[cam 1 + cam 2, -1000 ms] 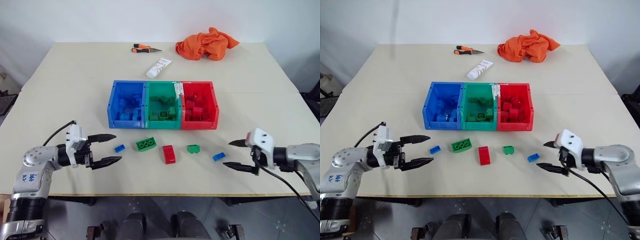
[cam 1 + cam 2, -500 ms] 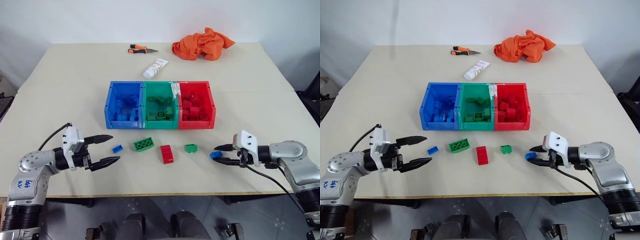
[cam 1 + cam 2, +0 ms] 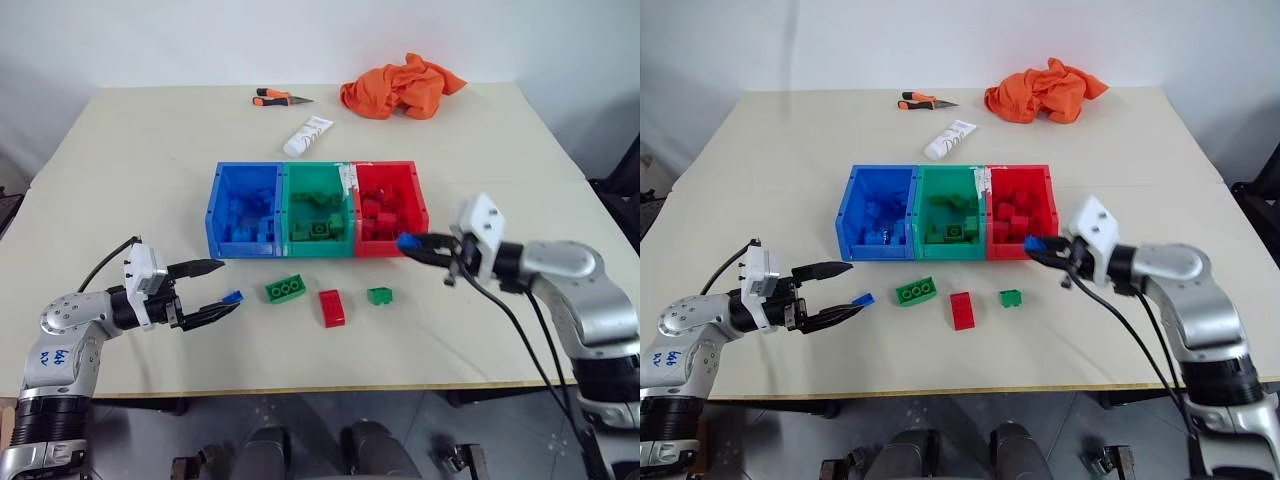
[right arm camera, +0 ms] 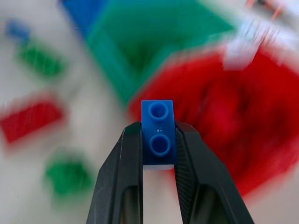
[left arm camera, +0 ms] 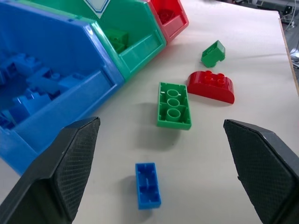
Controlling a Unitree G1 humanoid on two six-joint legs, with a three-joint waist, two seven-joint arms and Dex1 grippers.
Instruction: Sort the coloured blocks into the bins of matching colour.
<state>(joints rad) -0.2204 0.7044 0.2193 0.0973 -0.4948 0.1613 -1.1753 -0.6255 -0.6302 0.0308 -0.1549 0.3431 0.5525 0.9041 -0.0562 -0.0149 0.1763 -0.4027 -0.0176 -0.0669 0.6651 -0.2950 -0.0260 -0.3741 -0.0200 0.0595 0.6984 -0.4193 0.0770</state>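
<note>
Right gripper (image 3: 409, 243), clenched on a tiny blue block (image 4: 158, 132), hangs above the worktop (image 3: 120, 180) just in front of the red bin's (image 3: 391, 222) near lip, two studs facing the wrist cam. Left gripper (image 3: 212, 290) is released, fingers spread wide, low at near left w/ the second tiny blue block (image 3: 233, 297) lying by its fingertips, not gripped. Between the arms, near side of the bins: larger green block (image 3: 286, 290), red rectangular block (image 3: 333, 307) and small green block (image 3: 379, 295), all loose on the worktop, apart from each other. Blue bin (image 3: 245, 212), green bin (image 3: 319, 211) and red bin sit joined in a row at centre, L to R, each already holding bricks of its own colour. A white label on the green/red divider is too small to read. Far side: white tube (image 3: 308, 135) w/ print that can't be made out, orange-handled tool (image 3: 272, 97), crumpled orange cloth (image 3: 398, 86). Handwritten blue marks on the left arm, illegible.
</note>
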